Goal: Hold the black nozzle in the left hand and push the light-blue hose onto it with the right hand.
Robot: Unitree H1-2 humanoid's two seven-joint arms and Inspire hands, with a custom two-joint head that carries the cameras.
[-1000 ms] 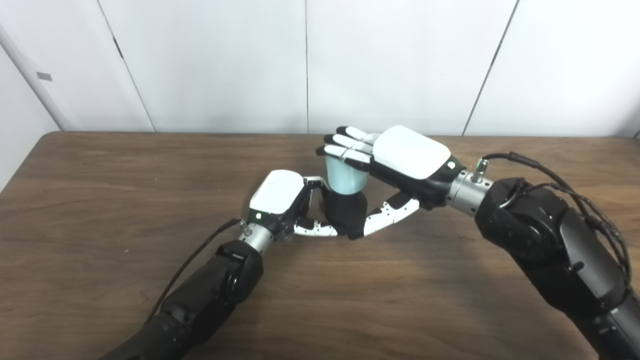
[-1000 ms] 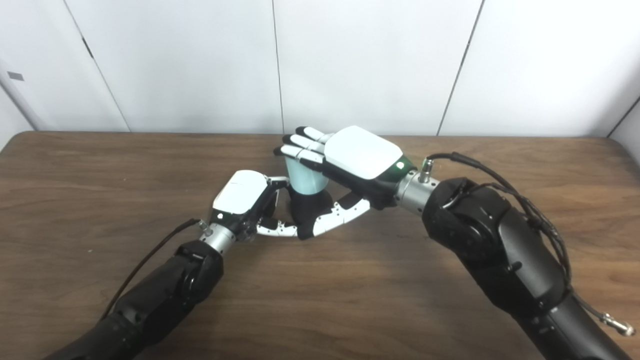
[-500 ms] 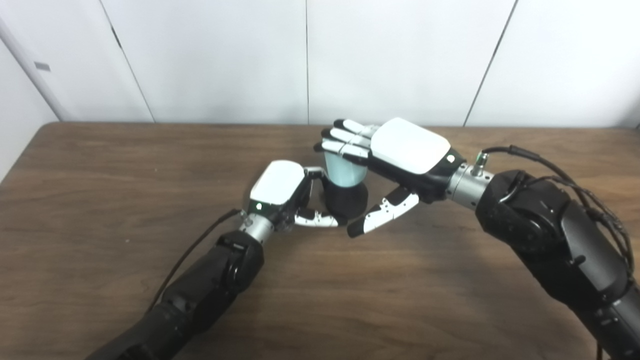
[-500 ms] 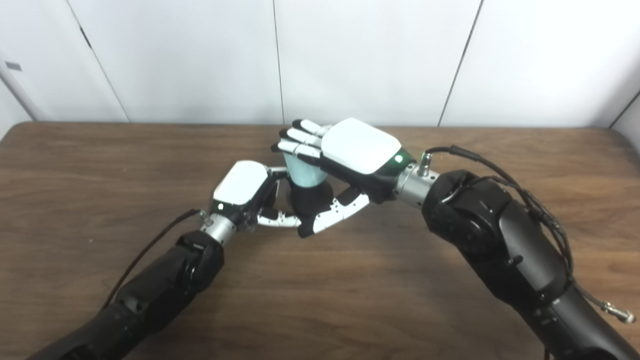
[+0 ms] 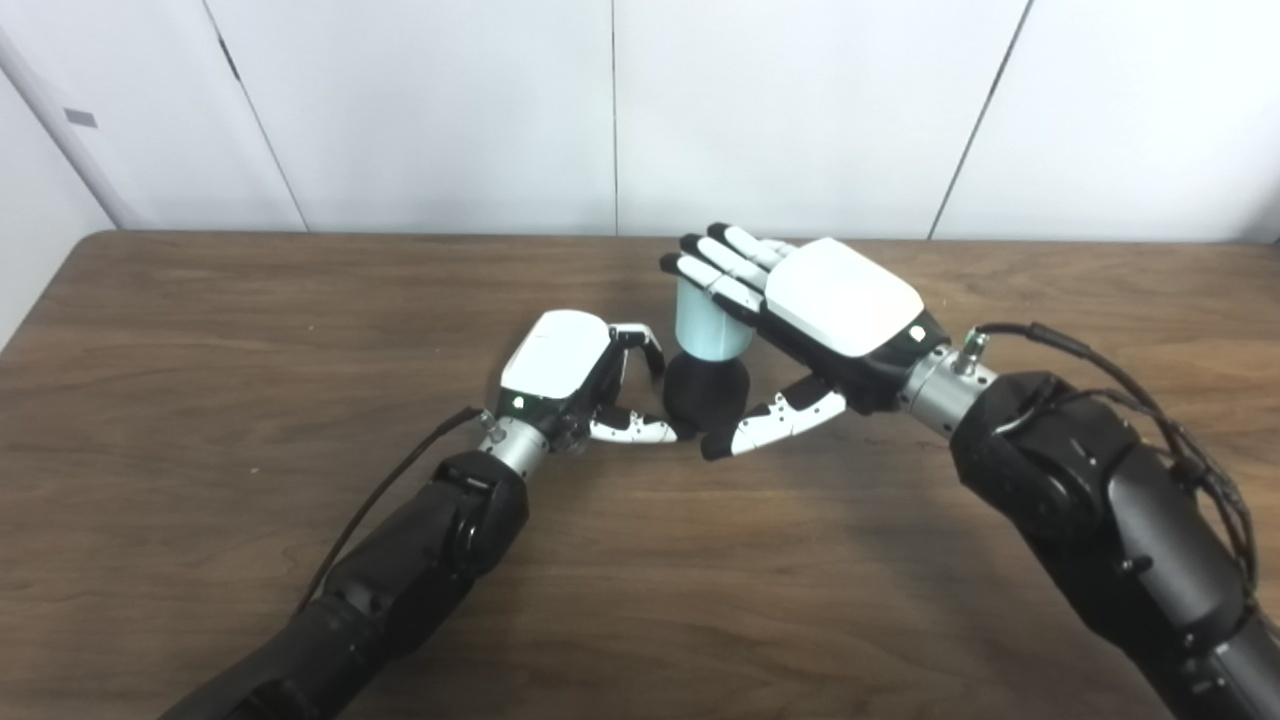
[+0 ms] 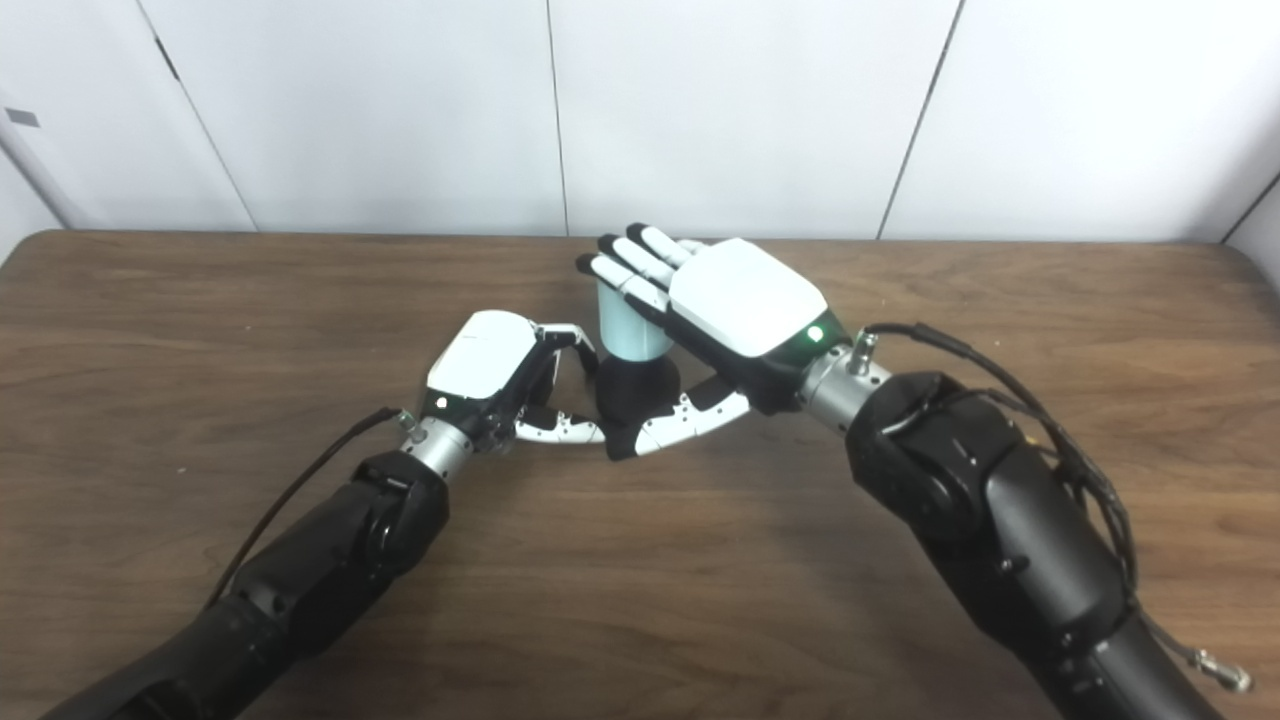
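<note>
Bright, even light from overhead; soft shadows pool under both arms on the worktop (image 5: 200, 330). Mild glare whitens the hand backs. Slightly soft focus throughout.

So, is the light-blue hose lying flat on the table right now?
No, the light-blue hose stands upright on the black nozzle.

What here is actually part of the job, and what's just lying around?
Part of the job:
- black nozzle, standing on the table
- light-blue hose, upright on the nozzle
- left hand, around the nozzle
- right hand, spread against the hose

Just there:
- wooden table
- white wall panels
</note>
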